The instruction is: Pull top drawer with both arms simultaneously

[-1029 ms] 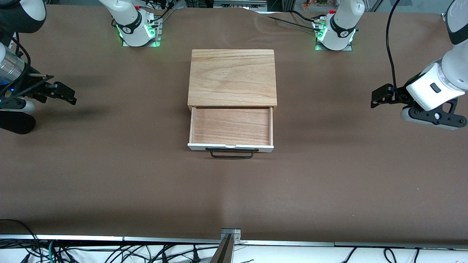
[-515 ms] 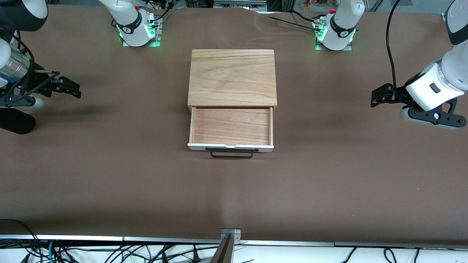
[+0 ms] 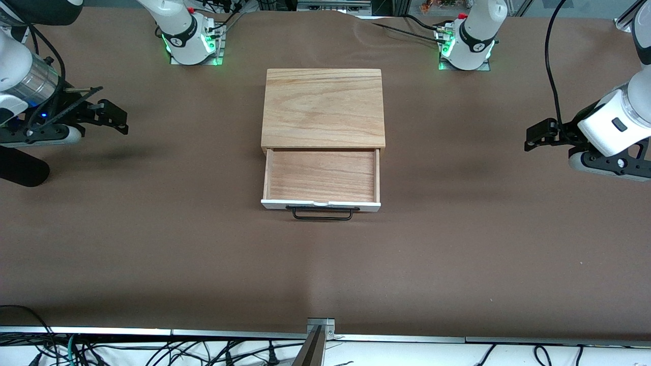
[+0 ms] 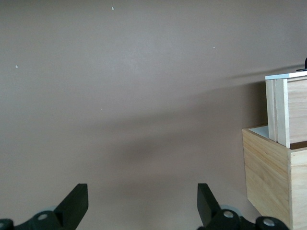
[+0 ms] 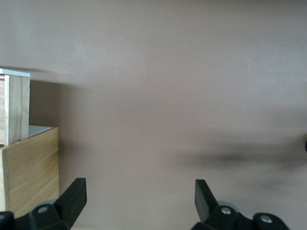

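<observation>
Already the top drawer stands pulled out of the cabinet at mid-table, handle at six o'clock; left claw at three and right claw at nine hang spread wide, empty (job seemingly done).

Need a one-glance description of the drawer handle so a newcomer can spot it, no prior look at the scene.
Start at the light-wood cabinet in the middle of the brown table. Its shallow top drawer is pulled out toward the front camera and ends in a white front panel. The handle is the wide, thin black wire loop on that panel, the only dark part of the pale wood and white unit.
</observation>
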